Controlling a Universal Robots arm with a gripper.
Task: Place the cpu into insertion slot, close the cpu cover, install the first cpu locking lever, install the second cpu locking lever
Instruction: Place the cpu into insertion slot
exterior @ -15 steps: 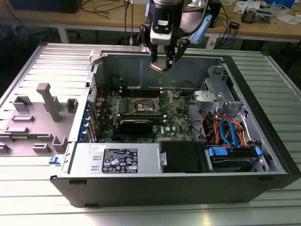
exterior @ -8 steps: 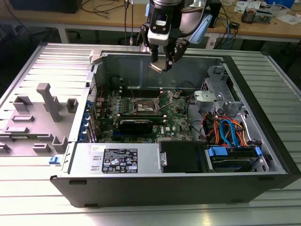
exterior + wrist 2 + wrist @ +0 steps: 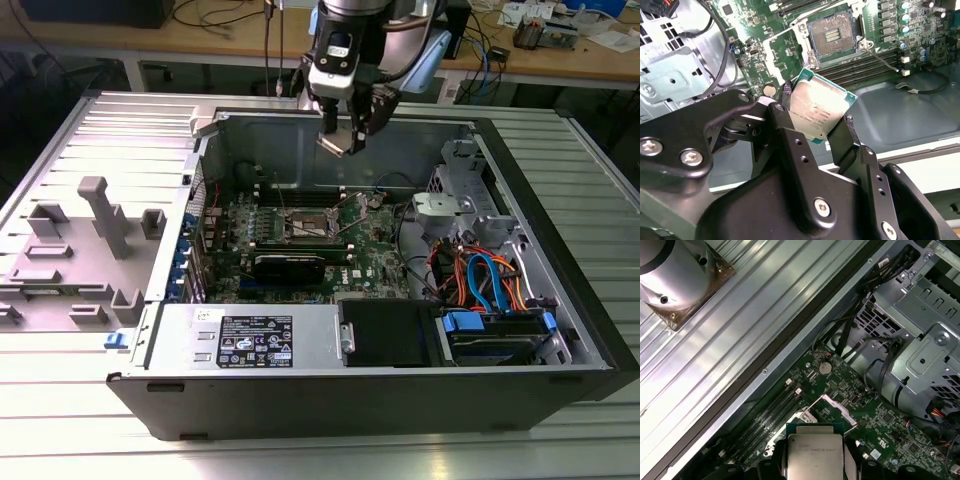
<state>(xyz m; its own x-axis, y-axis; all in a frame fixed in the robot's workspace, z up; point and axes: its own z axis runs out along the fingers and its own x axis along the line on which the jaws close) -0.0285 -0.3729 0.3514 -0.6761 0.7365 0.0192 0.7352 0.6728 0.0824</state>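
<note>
Step 1 of 4 in progress: gripper (image 3: 816, 111) is clamping the cpu (image 3: 826, 105) by its edges, holding it well above the empty slot (image 3: 834, 36); 0 steps completed.

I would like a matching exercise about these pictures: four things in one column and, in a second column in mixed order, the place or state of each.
Things:
1. cpu
2. insertion slot
3. blue cables
4. grey plastic stand

Places or states:
A. empty, on the green board
B. on the table, at the exterior view's left of the case
C. clamped in the gripper, above the board
D. inside the case, at the exterior view's right

Pairs: 1-C, 2-A, 3-D, 4-B.
</note>
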